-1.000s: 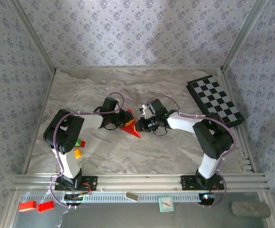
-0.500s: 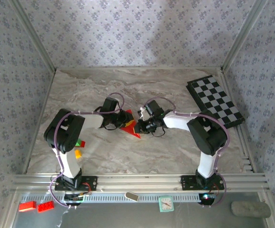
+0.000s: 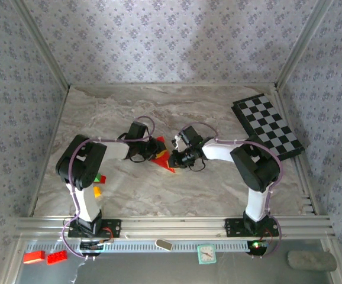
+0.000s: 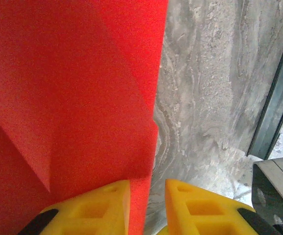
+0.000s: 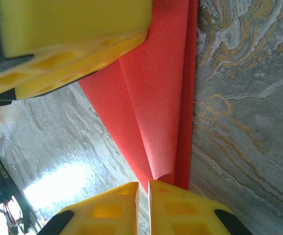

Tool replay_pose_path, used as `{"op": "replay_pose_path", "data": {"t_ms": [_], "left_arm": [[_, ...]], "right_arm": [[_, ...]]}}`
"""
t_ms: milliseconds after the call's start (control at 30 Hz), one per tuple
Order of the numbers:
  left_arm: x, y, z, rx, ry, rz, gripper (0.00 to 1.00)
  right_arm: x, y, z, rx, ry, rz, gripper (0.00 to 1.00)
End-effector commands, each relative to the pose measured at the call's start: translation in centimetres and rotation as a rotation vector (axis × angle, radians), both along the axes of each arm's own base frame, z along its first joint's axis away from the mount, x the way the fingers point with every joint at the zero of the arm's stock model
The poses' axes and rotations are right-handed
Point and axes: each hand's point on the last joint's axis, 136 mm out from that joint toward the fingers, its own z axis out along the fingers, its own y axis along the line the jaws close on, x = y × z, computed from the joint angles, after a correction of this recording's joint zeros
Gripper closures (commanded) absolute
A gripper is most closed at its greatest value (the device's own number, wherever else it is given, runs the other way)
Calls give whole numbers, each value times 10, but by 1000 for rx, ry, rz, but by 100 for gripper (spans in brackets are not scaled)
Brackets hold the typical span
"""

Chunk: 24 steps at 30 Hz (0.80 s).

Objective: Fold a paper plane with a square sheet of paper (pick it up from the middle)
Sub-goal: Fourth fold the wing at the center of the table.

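From above and behind the arms, I am seeing the square sheet of paper, already folded to a red wedge, sitting mid-bench between the two arms' jaws. Its long axis is running from the far side to a point aimed at the near edge. The left arm and the right arm are reaching in from opposite sides, about equally near. The bench is lying open around them. The checkered board is sitting well apart at the far right, and the toy bricks are lying by the left arm.

Through the left wrist, the left jaws are standing narrow, straddling the paper's straight edge. I cannot tell whether they are pinching it.

Through the right wrist, the right jaws are looking all but closed, just at the pointed end of the wedge but not yet gripping it, and the creases are running straight away from them. I am judging that the coming fold is turning on that crease line.
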Motion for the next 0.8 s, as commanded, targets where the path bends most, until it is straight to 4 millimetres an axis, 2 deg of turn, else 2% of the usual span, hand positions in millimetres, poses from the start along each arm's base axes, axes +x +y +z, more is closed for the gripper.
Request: {"op": "replay_pose_path", "data": {"t_ms": [0, 333, 767], "left_arm": [[2, -2, -2, 13, 10, 3, 75], [2, -1, -4, 20, 14, 5, 75], [2, -1, -7, 29, 20, 5, 75]], "right_arm": [[-1, -4, -8, -46, 8, 4, 85], [1, -9, -10, -70, 2, -7, 85], [-6, -20, -24, -130, 31, -8, 85]]}}
